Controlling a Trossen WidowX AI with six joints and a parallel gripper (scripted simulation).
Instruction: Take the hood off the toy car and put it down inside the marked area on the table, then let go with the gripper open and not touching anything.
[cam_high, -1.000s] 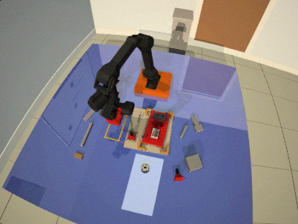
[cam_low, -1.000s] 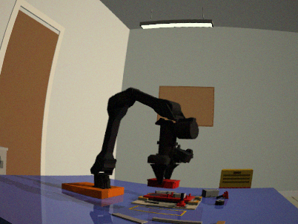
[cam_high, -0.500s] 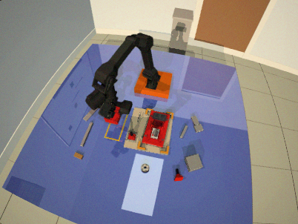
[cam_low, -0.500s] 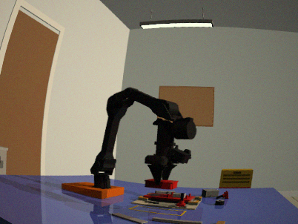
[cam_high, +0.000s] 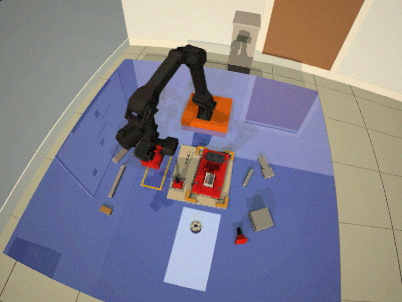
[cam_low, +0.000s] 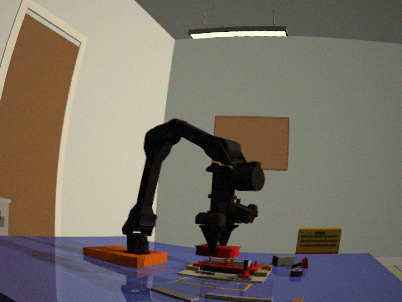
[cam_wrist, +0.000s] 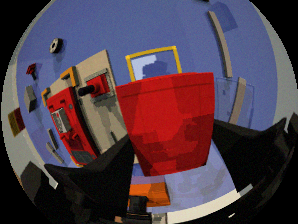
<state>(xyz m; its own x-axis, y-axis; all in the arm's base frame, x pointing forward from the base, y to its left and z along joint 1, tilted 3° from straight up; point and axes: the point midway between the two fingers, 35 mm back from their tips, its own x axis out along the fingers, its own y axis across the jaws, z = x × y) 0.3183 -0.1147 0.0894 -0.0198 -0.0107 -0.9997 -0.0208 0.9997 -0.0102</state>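
Note:
My gripper is shut on the red hood, with one finger on each side of it. The hood is held in the air. In the top view it appears just above the far end of the marked area, a yellow outline on the table, and it covers part of that outline in the wrist view. The red toy car sits without its hood, its front compartment open, on a tan board. The hood's underside is hidden.
The tan board lies right beside the marked area, with a red part with a black knob on it. Grey bars lie on the other side. A wheel lies on a white sheet.

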